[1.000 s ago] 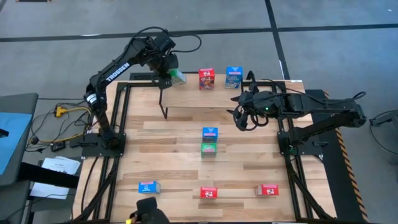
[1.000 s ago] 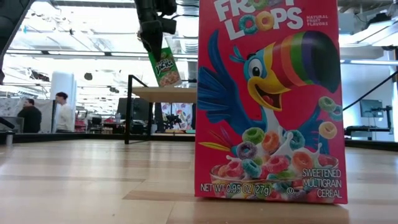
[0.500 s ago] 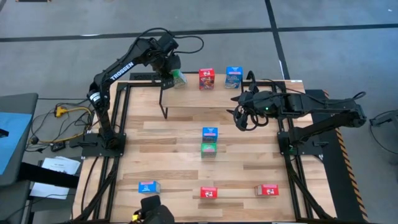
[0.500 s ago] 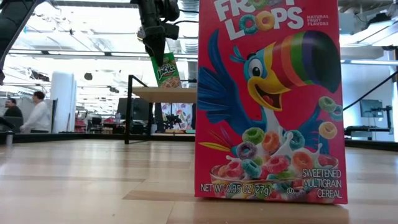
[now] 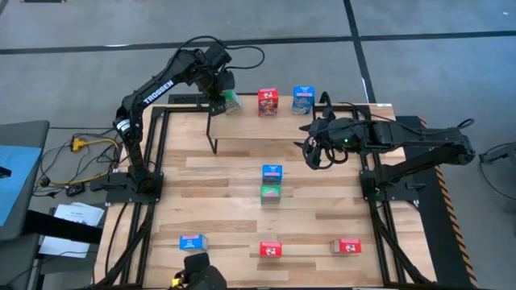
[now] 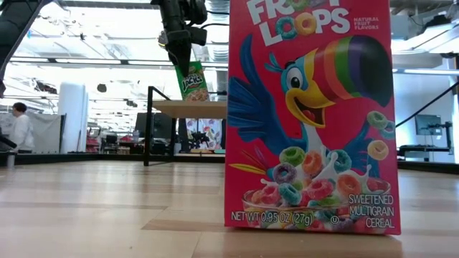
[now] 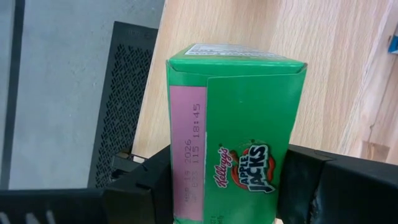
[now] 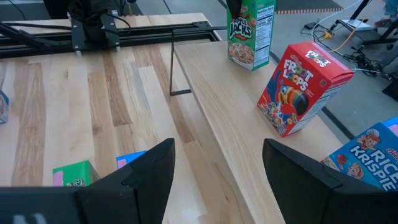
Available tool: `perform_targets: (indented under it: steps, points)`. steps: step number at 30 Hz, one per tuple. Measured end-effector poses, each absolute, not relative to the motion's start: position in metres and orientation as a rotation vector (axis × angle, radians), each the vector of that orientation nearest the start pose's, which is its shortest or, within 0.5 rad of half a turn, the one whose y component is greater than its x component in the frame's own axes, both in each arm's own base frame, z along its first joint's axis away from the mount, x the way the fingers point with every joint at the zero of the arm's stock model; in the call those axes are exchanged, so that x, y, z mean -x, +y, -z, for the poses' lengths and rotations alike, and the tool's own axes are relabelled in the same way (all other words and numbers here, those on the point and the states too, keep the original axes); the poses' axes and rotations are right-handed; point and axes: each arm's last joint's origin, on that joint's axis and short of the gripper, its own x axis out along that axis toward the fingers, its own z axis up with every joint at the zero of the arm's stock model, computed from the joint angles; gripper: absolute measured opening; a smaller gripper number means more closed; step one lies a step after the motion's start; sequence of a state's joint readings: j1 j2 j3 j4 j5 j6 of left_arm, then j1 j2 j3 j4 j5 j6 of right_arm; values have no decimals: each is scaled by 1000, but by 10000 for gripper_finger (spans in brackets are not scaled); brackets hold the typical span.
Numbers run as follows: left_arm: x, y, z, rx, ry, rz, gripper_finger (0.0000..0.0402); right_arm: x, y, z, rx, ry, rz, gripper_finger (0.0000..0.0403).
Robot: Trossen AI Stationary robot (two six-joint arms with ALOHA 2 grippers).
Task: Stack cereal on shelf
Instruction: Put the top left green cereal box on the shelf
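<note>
We found the left end effector [image 5: 226, 98] closed on a green Apple Jacks box [image 7: 235, 134], its two dark fingers [image 7: 146, 186] pressing the box's side faces. The box showed a pink date panel, the printed logo and a white label on its end flap. In the low view the green box [image 6: 192, 81] hung slightly tilted, its lower edge at or just above the left end of the shelf [image 6: 190, 108]; we could not tell whether it touched.

The shelf [image 5: 242, 127], a light-wood board on thin black legs, stood at the far side of the desk [image 5: 218, 201]. On it we noted a red Froot Loops box [image 5: 268, 102] standing upright and a blue Rice Krispies box [image 5: 303, 100] to its right.

The right end effector [image 5: 311, 153] hovered above the desk near the shelf's right end, fingers [image 8: 149, 171] spread apart and holding nothing.

At mid-desk a blue box [image 5: 272, 171] sat just beyond a second green box [image 5: 270, 192]. Along the near edge lay another blue box [image 5: 193, 242] and two red boxes [image 5: 270, 250] [image 5: 347, 246], well apart. A person [image 6: 18, 129] stood in the room behind
</note>
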State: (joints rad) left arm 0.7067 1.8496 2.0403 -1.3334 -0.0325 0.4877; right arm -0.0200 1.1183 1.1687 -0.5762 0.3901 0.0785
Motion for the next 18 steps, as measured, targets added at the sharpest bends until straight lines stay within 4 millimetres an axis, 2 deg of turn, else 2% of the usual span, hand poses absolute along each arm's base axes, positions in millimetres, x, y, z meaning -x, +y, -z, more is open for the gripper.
perform_targets:
  steps: [18]
  points:
    - [-275,236,-375,-48,1221,-359,184,-228,-16,-366,21,504,421,268]
